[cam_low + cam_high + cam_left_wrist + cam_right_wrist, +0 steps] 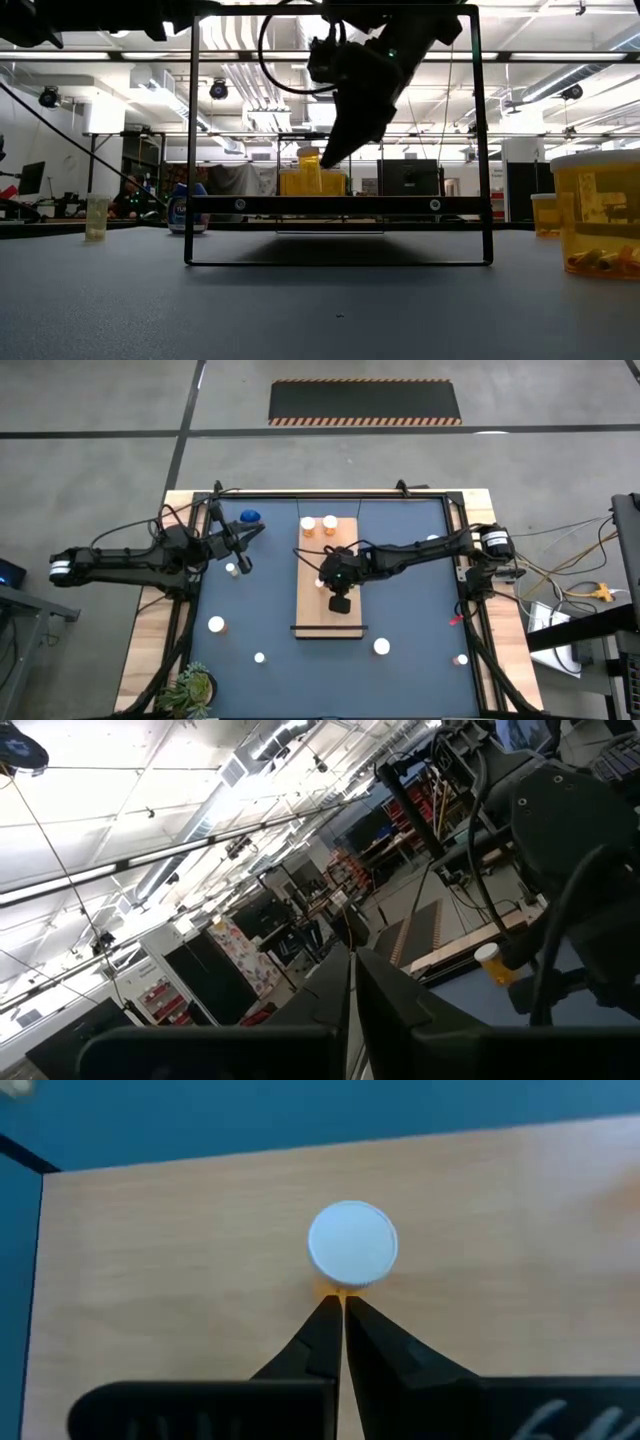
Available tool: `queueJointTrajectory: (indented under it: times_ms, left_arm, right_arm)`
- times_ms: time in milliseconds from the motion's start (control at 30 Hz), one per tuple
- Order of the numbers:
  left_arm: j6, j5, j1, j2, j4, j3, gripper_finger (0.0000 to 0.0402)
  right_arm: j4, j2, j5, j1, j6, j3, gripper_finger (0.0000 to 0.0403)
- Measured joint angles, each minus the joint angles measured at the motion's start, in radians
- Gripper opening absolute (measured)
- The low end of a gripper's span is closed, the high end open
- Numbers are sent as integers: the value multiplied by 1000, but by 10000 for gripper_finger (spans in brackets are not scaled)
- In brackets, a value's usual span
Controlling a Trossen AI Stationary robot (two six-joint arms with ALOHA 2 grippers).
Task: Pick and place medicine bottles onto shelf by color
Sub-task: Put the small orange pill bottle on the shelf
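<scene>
Hovering over the middle of the shelf, the right gripper has its fingers pressed together and holds nothing; in the right wrist view its closed tips point straight at a white-capped orange bottle standing upright on the wooden board, just beyond the tips. From above, this gripper sits near the centre of the bench, its arm reaching in from three o'clock.

Two more orange bottles stand side by side on the shelf's twelve o'clock end. The blue bottle rests on the dark bench surface toward eleven o'clock, off the shelf. Other white-capped bottles are scattered off the board: one at about eight o'clock, a small one at seven o'clock, one at five o'clock near the shelf's dark end, and one toward four o'clock at the bench edge.

The left gripper waits at about ten o'clock, fingers shut and empty, beside a small white-capped bottle. A green plant sits at the seven o'clock corner.
</scene>
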Motion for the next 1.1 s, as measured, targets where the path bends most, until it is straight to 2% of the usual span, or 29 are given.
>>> queueJointTrajectory:
  times_ms: [133, 300, 467, 567, 700, 867, 967, 1100]
  left_arm:
    - [-4, 0, 0, 7, 4, 0, 4]
    - [-33, 8, -1, 34, 3, 1, 4]
    - [-180, 48, -2, 113, -15, 35, 1]
    - [-267, 50, -2, 183, -148, 100, 1]
    - [-376, 56, -2, 295, -417, 255, 0]
    - [-429, 187, -2, 467, -692, 418, 0]
    - [-439, 259, -3, 566, -739, 483, 0]
    - [-452, 288, -8, 682, -737, 536, 0]
  right_arm:
    - [-13, 0, 7, -4, -22, 0, 9]
    - [-161, -56, 53, -3, -36, 0, 9]
    - [-283, -161, 195, 22, -34, -5, 9]
    - [-286, -237, 216, 40, -39, -24, 9]
    - [-210, -337, 222, 48, -58, -100, 9]
    - [-13, -457, 219, 54, -88, -269, 9]
    - [118, -523, 224, 54, -113, -380, 9]
    - [281, -598, 246, 54, -117, -504, 9]
